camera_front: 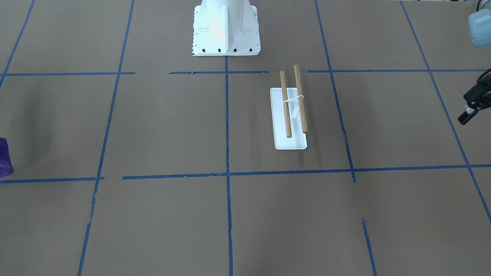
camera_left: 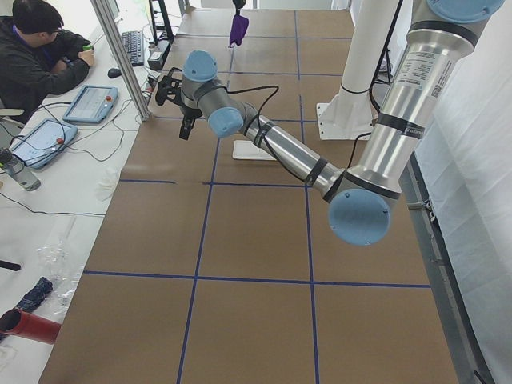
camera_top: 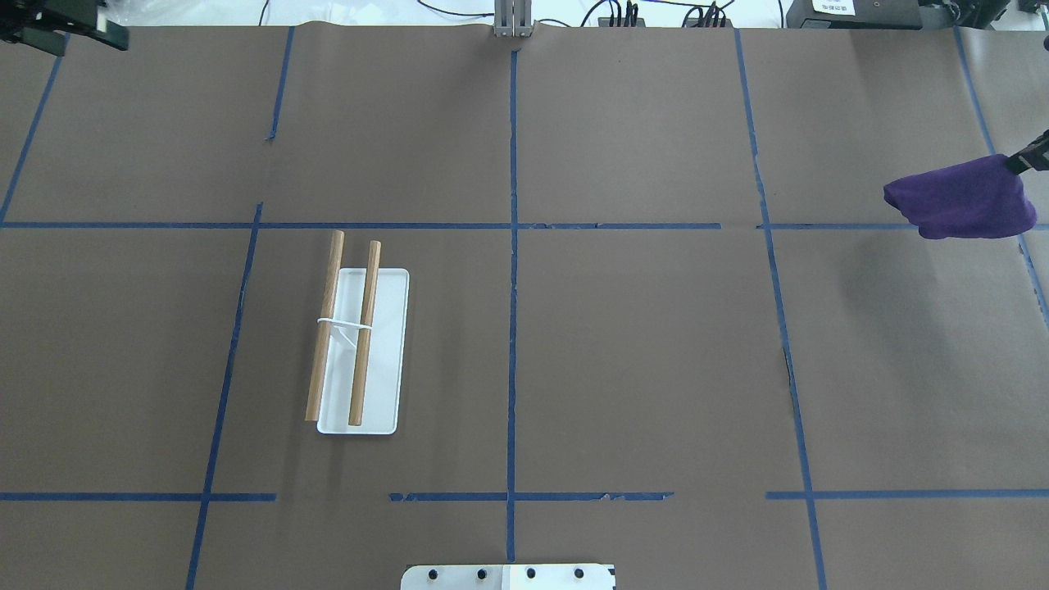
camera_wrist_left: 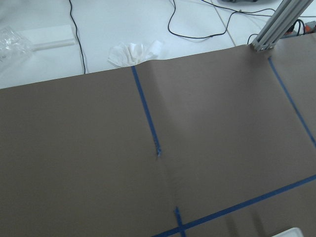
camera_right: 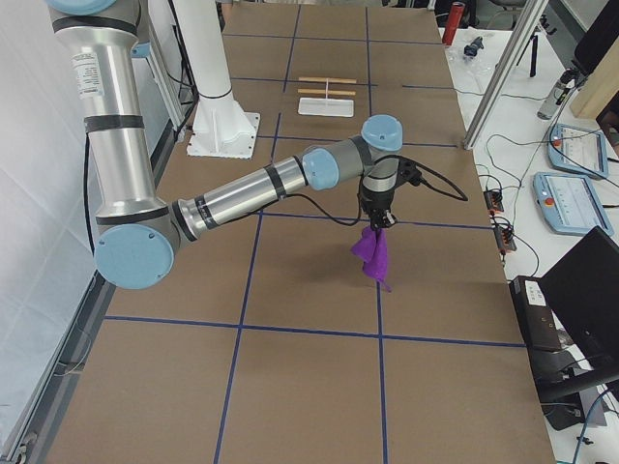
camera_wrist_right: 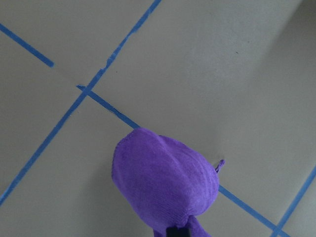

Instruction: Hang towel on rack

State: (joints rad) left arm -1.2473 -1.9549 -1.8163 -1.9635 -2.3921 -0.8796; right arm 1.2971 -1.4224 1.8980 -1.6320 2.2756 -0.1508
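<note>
**Q:** What is nearest to us, standing at the robot's right end of the table?

**A:** The right gripper (camera_right: 374,228), held above the brown table (camera_right: 309,387). It is pinched closed on the top of the purple towel (camera_right: 372,256). The cloth hangs below it in a bunched drop, clear of the surface. The wrist camera shows a tiny loop (camera_wrist_right: 220,163) poking out at one edge.

**Q:** And farther along?

**A:** The rack (camera_top: 387,344) is well apart from the towel, on the robot's left half of the table. It has a flat white base with two wooden dowels (camera_top: 365,328) lying parallel above it. Nothing hangs on it yet.

**Q:** Beyond that?

**A:** The left gripper (camera_top: 65,33) is off at the far corner, away from everything. Its jaws stand wide open.

**Q:** So how should this carry go?

**A:** As I judge it, the towel should travel high enough for its lowest fold to pass over the dowels without snagging. It should come in crosswise to them and then lower, so the cloth falls on both sides of a dowel. The grip should be let go only once the weight looks balanced. A floppy cloth draped lopsided would likely slide off, and dragging it could shift the light stand.
</note>
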